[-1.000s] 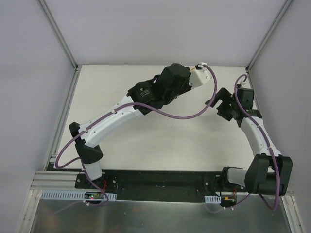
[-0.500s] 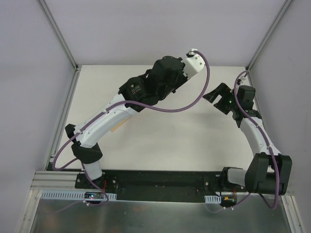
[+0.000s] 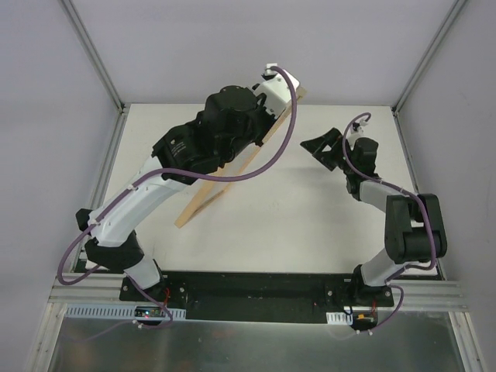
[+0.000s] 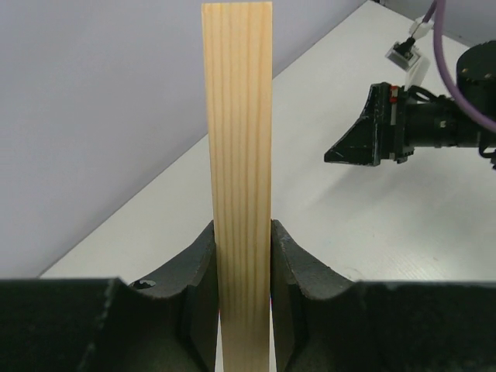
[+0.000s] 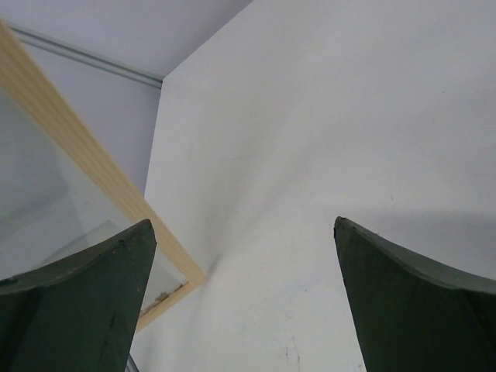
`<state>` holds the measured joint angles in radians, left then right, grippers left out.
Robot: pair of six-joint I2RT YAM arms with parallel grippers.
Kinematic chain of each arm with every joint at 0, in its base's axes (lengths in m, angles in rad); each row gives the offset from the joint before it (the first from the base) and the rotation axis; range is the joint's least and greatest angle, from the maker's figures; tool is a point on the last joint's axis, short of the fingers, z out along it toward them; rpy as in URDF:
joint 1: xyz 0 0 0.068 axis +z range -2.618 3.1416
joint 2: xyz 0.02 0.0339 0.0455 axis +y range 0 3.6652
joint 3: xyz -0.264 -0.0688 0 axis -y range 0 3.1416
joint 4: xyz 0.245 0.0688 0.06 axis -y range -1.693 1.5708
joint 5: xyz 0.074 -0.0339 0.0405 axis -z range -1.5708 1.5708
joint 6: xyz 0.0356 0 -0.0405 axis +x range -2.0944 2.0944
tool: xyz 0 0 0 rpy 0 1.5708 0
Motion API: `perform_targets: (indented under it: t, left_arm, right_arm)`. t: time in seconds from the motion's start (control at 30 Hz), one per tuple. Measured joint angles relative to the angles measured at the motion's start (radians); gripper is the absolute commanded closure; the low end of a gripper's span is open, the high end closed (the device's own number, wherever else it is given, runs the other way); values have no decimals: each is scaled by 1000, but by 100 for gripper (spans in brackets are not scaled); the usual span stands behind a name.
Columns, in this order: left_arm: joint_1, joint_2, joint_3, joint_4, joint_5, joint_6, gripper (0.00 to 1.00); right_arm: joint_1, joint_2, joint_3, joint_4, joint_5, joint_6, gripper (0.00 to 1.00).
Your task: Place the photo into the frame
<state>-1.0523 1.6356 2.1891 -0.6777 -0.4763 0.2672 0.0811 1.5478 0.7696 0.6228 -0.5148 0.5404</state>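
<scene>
Item 1, table: white top, 2 arm bases bolted at its near edge. Item 2, left arm: white and black, reaching from the near left toward the far centre, with a purple cable looped beside it. Item 3, left gripper: its 2 black fingers pinch 1 wood strip of the frame from both sides, pads flat against the wood. Item 4, frame: light natural wood, lifted and stood on edge, slanting from the near left beside the left forearm up to the far centre. In the overhead view its top end shows against the far wall. Whether its low near corner touches the table cannot be told. The clear pane shows in the right wrist view, bounded by a wood strip, with 1 corner low over the table. Item 5, right arm: folded at the right side, wrist turned left. Item 6, right gripper: jaws spread wide, holding nothing, pointed at the frame, near it but apart, to the right of the left wrist. Item 7, pale walls: on the far, left and right sides.
</scene>
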Motion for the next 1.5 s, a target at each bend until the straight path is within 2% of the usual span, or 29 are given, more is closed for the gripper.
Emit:
perform_targets:
  t: [0.27,0.33,0.5,0.7,0.97,1.07,1.2,1.5]
  left_arm:
    - [2,-72,0,-1,-9,-52,100]
    - [8,-85,0,-1,-17,-71,100]
    - [37,-125,-40,-2,-29,-148,100]
    - [95,-136,-51,-31,4,-249,100]
    - [156,-135,-36,-114,111,-383,100]
    - [186,-130,-13,-146,138,-443,100]
    - [260,-110,14,-172,180,-533,100]
    - [527,-64,-44,-146,375,-672,100]
  right_arm:
    - [43,137,0,229,5,132,0]
    - [57,177,0,319,5,174,4]
    - [76,293,-14,539,17,287,4]
    - [120,385,-24,607,36,348,4]
    - [177,411,-2,637,40,377,4]
    - [170,386,-32,638,64,373,4]
    - [150,266,-132,603,114,346,4]
    - [130,-66,-218,316,220,174,4]
